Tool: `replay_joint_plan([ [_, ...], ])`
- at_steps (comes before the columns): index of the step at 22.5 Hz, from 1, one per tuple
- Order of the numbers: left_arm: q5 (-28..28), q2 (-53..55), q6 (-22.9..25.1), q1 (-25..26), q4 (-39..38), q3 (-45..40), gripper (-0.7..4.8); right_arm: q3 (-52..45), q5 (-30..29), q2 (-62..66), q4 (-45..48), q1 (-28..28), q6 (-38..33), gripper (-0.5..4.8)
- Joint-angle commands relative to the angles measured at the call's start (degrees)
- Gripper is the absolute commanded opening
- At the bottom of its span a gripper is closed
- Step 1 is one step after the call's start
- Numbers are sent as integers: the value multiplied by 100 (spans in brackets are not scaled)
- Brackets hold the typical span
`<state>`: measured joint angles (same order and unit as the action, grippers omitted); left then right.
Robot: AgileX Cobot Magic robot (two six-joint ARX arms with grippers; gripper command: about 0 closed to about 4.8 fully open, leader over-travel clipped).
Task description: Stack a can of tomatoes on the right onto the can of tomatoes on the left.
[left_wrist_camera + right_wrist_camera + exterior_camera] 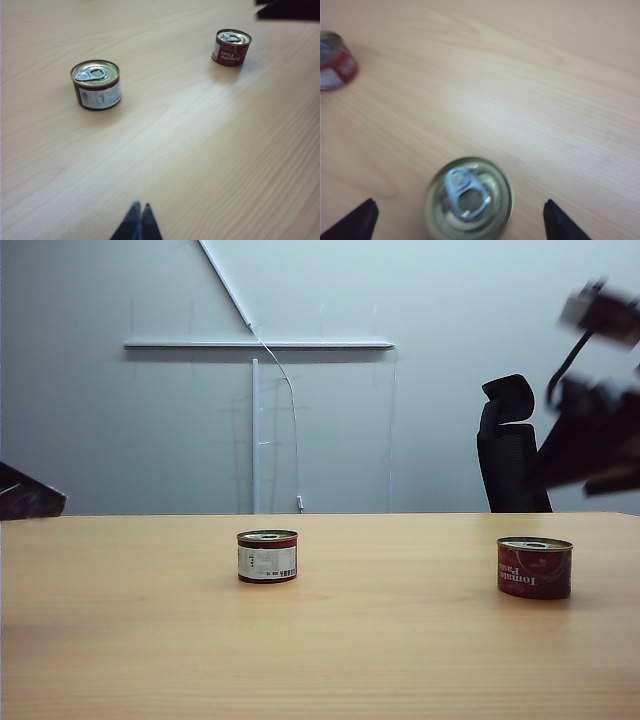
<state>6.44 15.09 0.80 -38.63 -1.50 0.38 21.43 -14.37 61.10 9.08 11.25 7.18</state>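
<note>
On the bare wooden bench [320, 660] both cans stand upright and well apart: the right can [534, 567] near the right edge of the exterior view, the left can [267, 556] close to the middle. Neither is touched, so the step in hand appears to be the approach to the right can. The right gripper [460, 220] hangs over it with its jaws spread wide, one dark fingertip showing on either side of the can's lid and clear of its wall. To do this well, the gripper should probably come straight down with the can centred between the jaws, close on the side wall below the rim, and lift level so the can can be set squarely on the other lid. The left gripper [138, 222] sits low over the near bench with its jaws pressed together, well apart from both cans. The right wrist view shows the pull tab and the centring, which the exterior view cannot; there the right arm is only a dark blur high on the right before a black chair [510, 445] and grey wall.
</note>
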Motion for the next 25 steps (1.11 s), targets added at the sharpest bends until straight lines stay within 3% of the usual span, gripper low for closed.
replay_joint_plan([
  [1,20,4,26,-4,50,11,-2,319,188,933,358,52,55,479],
  [12,7,2,26,-4,50,11,-2,546,151,2098,625,63,20,479],
  [13,4,2,26,-4,55,11,-2,573,-17,2087,629,68,-26,326],
  [14,4,2,26,-4,48,11,-2,662,-450,2050,656,92,-125,74],
  [15,2,2,26,-4,52,11,-2,721,-669,2048,713,105,-125,7],
  [16,2,0,26,-2,46,11,-2,863,-881,2061,931,236,-188,-6],
  [20,87,-24,26,192,52,13,-2,1432,-726,2236,1266,887,-439,-6],
  [25,184,-52,26,1217,31,13,-2,2830,-638,3246,1084,1843,-433,-6],
])
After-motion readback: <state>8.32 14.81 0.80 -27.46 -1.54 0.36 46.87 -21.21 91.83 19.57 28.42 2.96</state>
